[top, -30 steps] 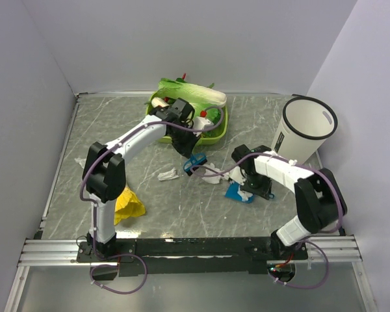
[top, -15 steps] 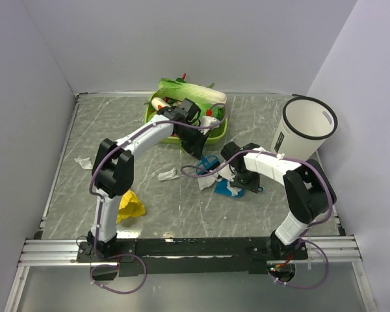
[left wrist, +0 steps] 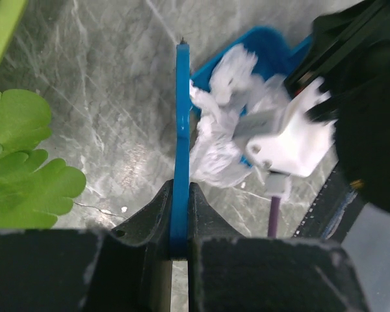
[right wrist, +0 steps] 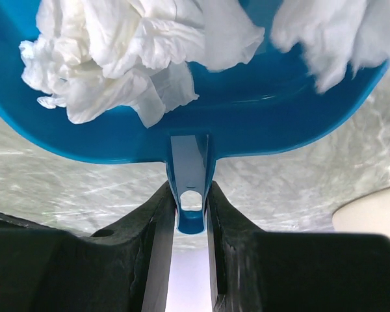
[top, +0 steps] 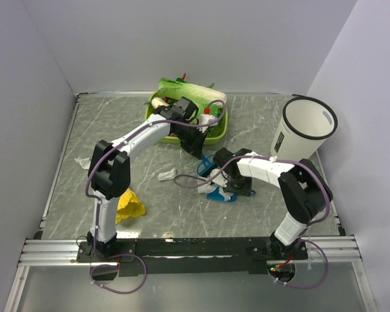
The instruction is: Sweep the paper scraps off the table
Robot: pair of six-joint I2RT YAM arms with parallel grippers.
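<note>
Left fingers [left wrist: 148,213] are pinching the sweeper [left wrist: 181,130], right fingers [right wrist: 234,221] the dustpan [right wrist: 266,114] carrying some paper scraps [right wrist: 110,58]; two stray wads [top: 167,174] are lying toward worktop's [top: 182,218] left edge.

The right gripper [right wrist: 190,214] has slid the dustpan [top: 219,194] leftward across the table [top: 117,130], from out near the white bin's foot to about mid-table, and the right arm has folded in, its forearm now reaching further left. The left gripper [left wrist: 179,227] has carried the brush [left wrist: 181,130] a little to the right, so brush and dustpan, already close a second ago, are now closer still. The scraps [right wrist: 117,58] that lay loose on the table between them a second ago still lie there at the dustpan's edge, the brush edge just beside them at its mouth.
</note>
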